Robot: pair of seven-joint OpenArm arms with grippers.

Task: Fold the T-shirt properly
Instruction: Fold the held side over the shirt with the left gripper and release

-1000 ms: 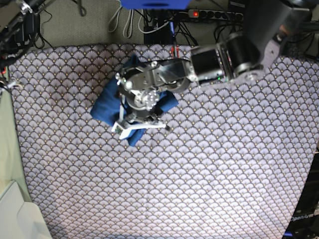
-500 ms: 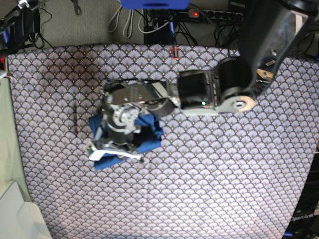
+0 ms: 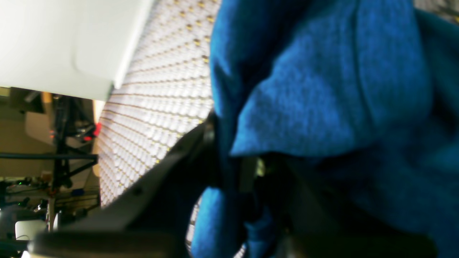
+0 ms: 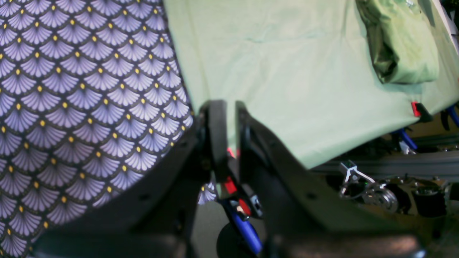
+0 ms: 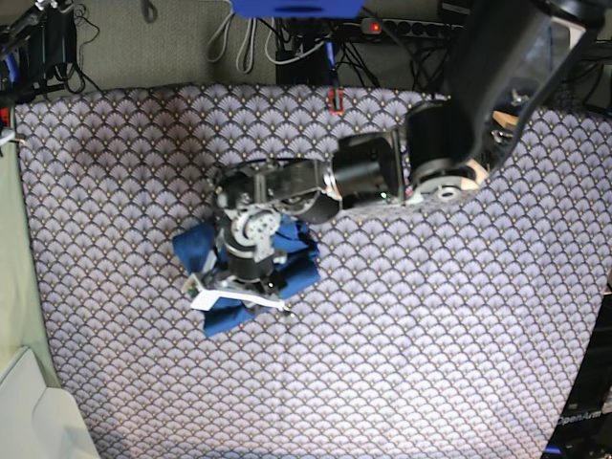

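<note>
Gripping a bunched fold of the T-shirt (image 5: 203,251), the left gripper (image 5: 239,292) has its jaws closed on the blue cloth over the patterned tablecloth (image 5: 430,335). No readable writing shows on the shirt; only a faint label at the lower right edge of the base view, too small to read. Compared with half a second ago, the folded bundle and gripper sit slightly more right. The right gripper (image 4: 229,118) is closed and empty, above a pale green sheet (image 4: 287,71).
</note>
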